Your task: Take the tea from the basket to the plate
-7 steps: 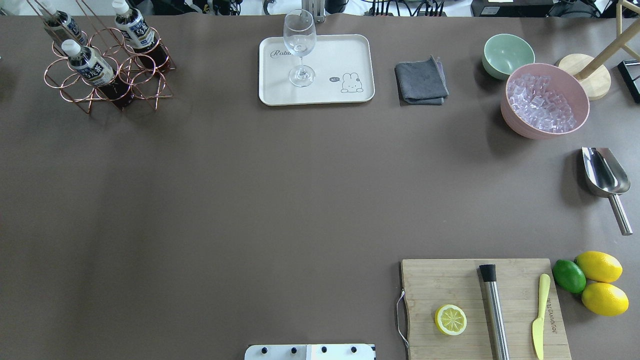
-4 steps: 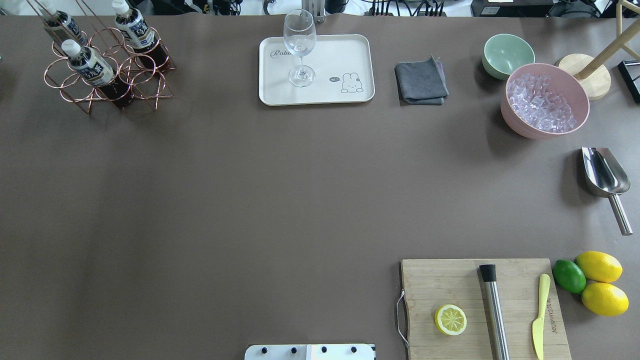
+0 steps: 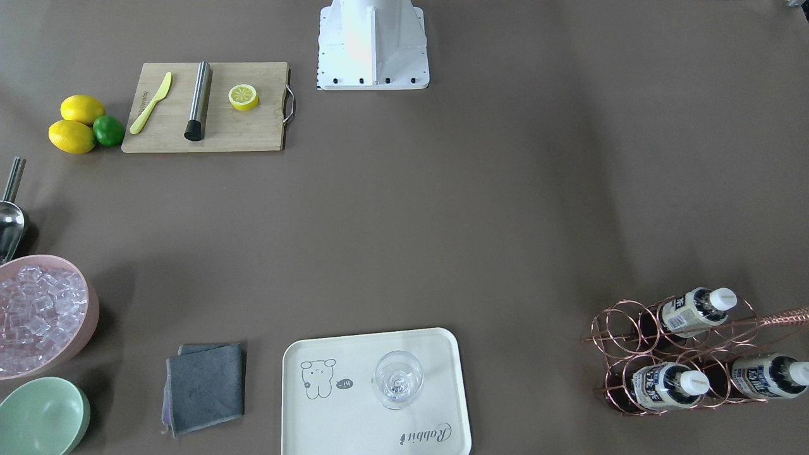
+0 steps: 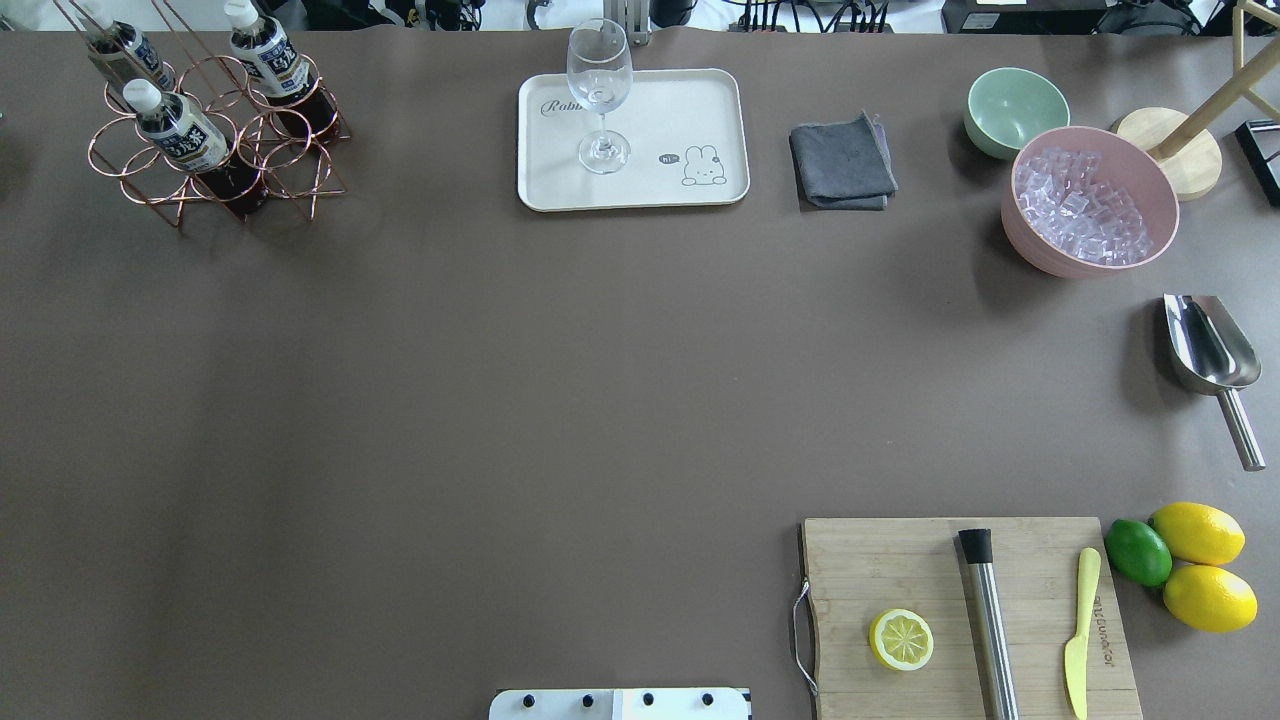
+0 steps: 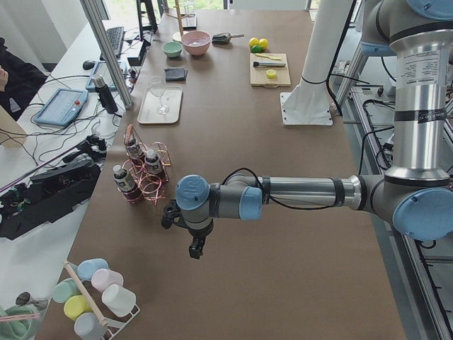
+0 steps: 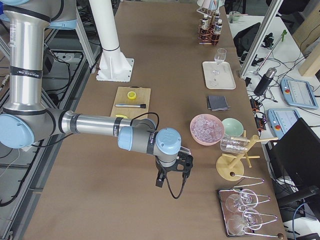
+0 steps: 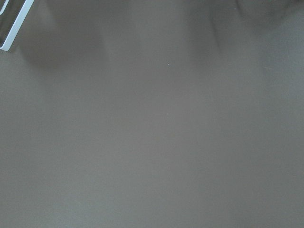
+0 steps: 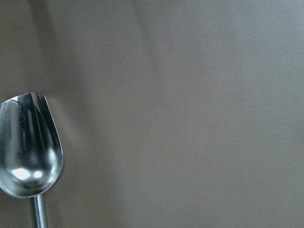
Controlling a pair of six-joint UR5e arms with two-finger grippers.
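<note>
- Bamboo cutting board [image 4: 880,560] lay nearest the robot's base, on its right side, and had no part in the job.
- At mid-depth the left gripper [image 5: 195,248] hung nose-down above bare brown table [image 4: 450,400], off the left edge of the overhead view. Only the side camera caught it, so I cannot tell whether its jaws were spread or pressed together. Its wrist camera showed tabletop and a corner of a white rack.
- The right gripper [image 6: 169,179] hung the same way over the opposite end, with a steel scoop [image 8: 29,147] below its wrist camera. The state of its jaws could not be told either.
- Farther out, at the far left corner, the basket [image 4: 245,140] held three bottles [image 4: 265,55] upright, white caps up and long axes vertical. The tea [image 4: 178,132] closest to the robot stood in a front ring, with the other two behind it.
- From the left gripper the basket lay forward and toward the robot's right, near at hand. The right gripper was well apart from it, so the left gripper looked the better placed for the pick-up.
- Along the same far edge, to the basket's right, the plate [image 4: 690,110] carried a wine glass [image 4: 600,100] toward its left half. That left the side with the drawing bare for the bottle.
</note>
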